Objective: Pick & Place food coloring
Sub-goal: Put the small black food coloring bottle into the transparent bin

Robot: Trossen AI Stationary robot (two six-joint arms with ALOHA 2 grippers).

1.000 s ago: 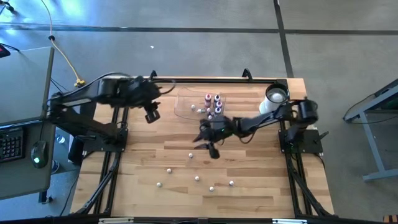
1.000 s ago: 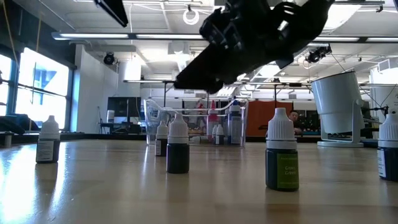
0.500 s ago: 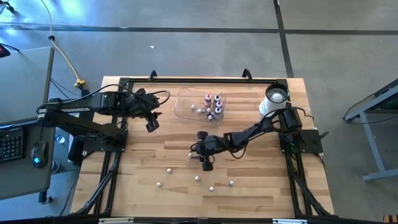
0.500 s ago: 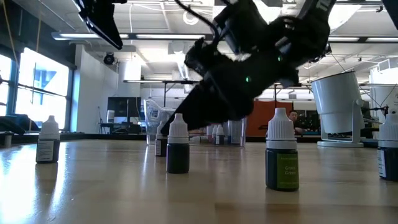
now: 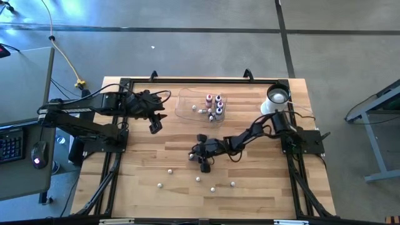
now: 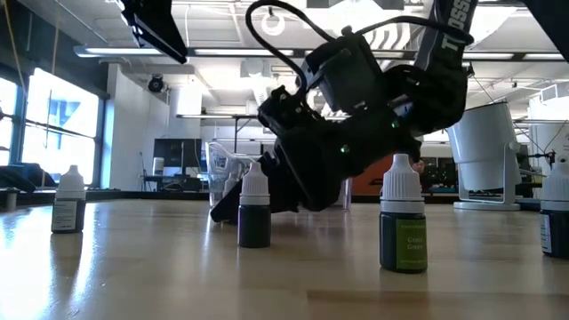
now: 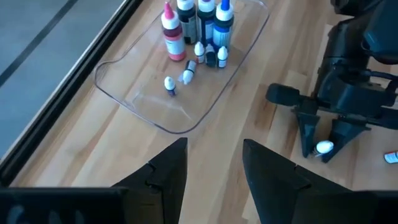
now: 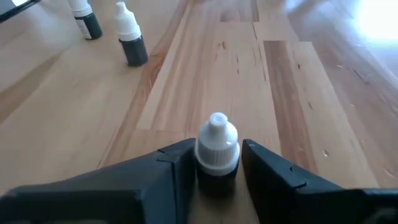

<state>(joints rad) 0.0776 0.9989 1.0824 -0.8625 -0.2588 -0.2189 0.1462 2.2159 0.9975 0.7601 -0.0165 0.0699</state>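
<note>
The right pincer [image 5: 204, 164] is low over the middle of the wooden tabletop [image 5: 262, 187], its two dark fingers [image 8: 155, 171] apart on either side of a small dark food coloring bottle with a white cap [image 8: 216, 152], close against it, though a firm clamp cannot be told. The bottle stands upright on the wood. At about twelve o'clock from it lies the clear shallow plastic tray [image 5: 187, 103] with more bottles. The left pincer [image 5: 154, 124] hovers at ten o'clock, fingers apart and empty.
</note>
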